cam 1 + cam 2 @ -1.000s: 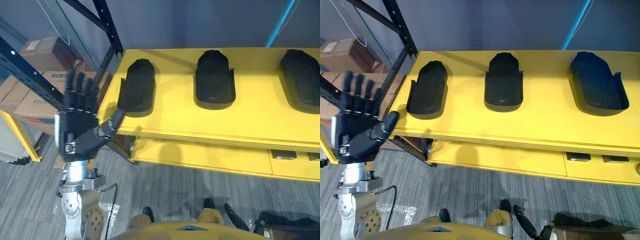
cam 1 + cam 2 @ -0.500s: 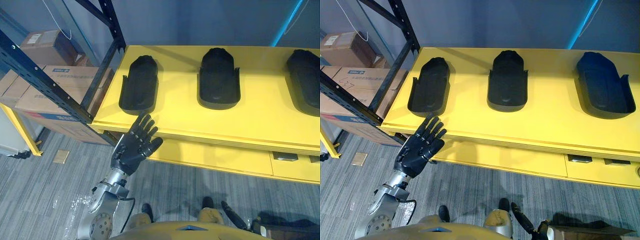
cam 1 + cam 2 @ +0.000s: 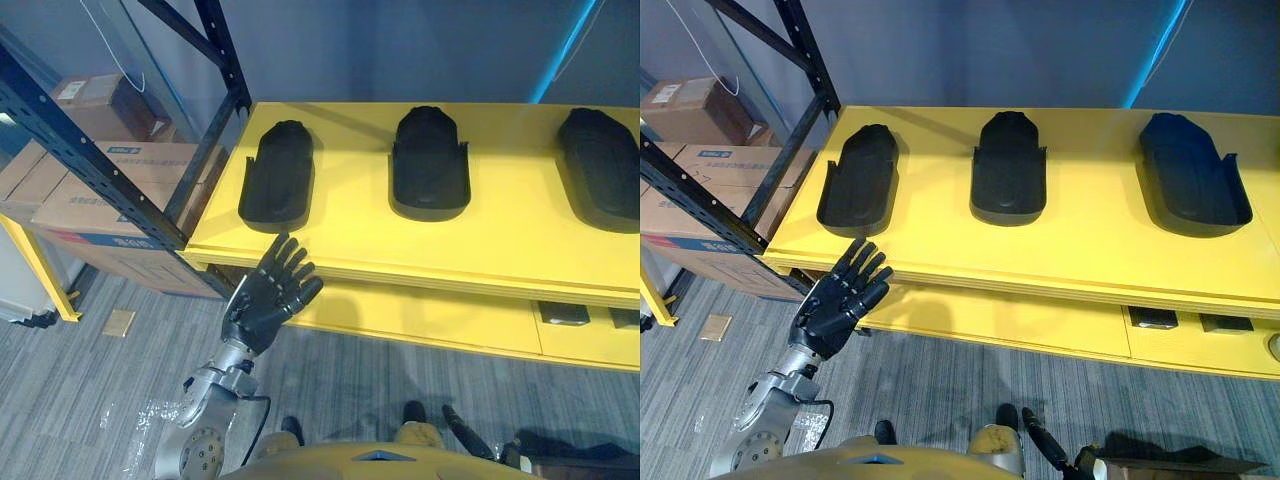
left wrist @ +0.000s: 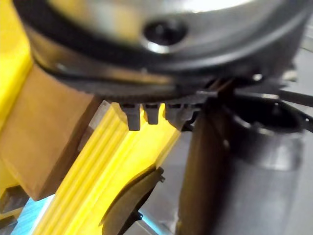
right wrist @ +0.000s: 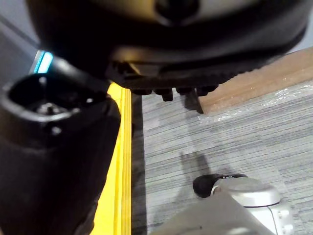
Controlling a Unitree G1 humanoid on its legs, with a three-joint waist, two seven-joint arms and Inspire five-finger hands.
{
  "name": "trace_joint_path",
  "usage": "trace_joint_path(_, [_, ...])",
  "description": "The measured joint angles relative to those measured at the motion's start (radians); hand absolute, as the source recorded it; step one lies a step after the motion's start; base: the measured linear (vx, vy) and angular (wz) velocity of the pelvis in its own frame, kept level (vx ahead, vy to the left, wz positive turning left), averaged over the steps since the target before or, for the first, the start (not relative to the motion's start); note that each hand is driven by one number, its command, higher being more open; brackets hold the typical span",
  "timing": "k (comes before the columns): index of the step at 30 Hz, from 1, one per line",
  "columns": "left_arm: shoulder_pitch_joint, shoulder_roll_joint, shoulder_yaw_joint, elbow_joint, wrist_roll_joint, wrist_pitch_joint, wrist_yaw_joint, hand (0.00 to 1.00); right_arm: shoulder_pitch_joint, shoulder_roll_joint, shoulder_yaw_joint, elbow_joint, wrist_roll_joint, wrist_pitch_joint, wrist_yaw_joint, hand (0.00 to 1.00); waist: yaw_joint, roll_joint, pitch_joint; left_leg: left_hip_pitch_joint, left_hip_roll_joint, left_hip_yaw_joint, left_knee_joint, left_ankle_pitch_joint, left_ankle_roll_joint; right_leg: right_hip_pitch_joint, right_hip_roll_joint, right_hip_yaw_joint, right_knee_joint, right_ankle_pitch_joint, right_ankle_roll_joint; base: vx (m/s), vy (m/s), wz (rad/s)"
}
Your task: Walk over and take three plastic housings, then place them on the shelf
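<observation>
Housings [image 3: 430, 160] on table [image 3: 520, 245]; boxes [image 3: 105, 195] labelled.

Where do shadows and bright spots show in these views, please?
Left eye view: the housings cast dark shadows on the yellow table along their sides; a blue light strip glows behind. Right wrist view: a blue glow, and a soft shadow on the floor.
</observation>
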Motion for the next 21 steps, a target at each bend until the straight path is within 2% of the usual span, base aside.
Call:
trace_joint_path(10, [-0.013, -0.001, 0.054, -0.007, -0.005, -0.105, 0.034, 1.0, 0.001, 0.001, -0.001, 0.021, 0.0, -0.003, 0.0, 1.0, -0.008, -0.002, -0.003, 0.004, 0.001, 0.006, -0.013, 0.006, -0.002, 0.0, 0.002, 0.006, -0.001, 0.001, 0.0, 0.01, 0.002, -0.01])
trace_joint_path(13, [-0.018, -0.002, 0.071, -0.015, -0.058, -0.138, 0.042, 1.0, 0.0, 0.001, -0.001, 0.021, -0.001, -0.003, 0.001, 1.0, -0.007, -0.002, -0.004, 0.006, 0.001, 0.009, -0.012, 0.006, -0.001, 0.0, 0.003, 0.01, 0.0, 0.001, 0.0, 0.0, 0.002, -0.01])
trace_joint_path(18, [-0.017, -0.005, 0.09, -0.048, -0.229, -0.142, 0.047, 1.0, 0.001, 0.001, -0.001, 0.021, -0.001, -0.003, 0.002, 1.0, -0.008, -0.005, -0.004, 0.018, 0.002, 0.015, -0.012, 0.005, -0.002, 0.004, 0.003, 0.018, 0.003, 0.001, -0.001, -0.02, 0.004, -0.05])
trace_joint_path(21, [-0.014, -0.019, 0.09, -0.047, -0.252, -0.141, 0.065, 1.0, 0.001, 0.001, -0.001, 0.02, -0.001, -0.002, 0.005, 1.0, -0.008, -0.008, -0.007, 0.02, 0.002, 0.021, -0.011, 0.003, -0.002, 0.003, 0.003, 0.025, 0.003, 0.0, -0.002, -0.03, 0.004, -0.06])
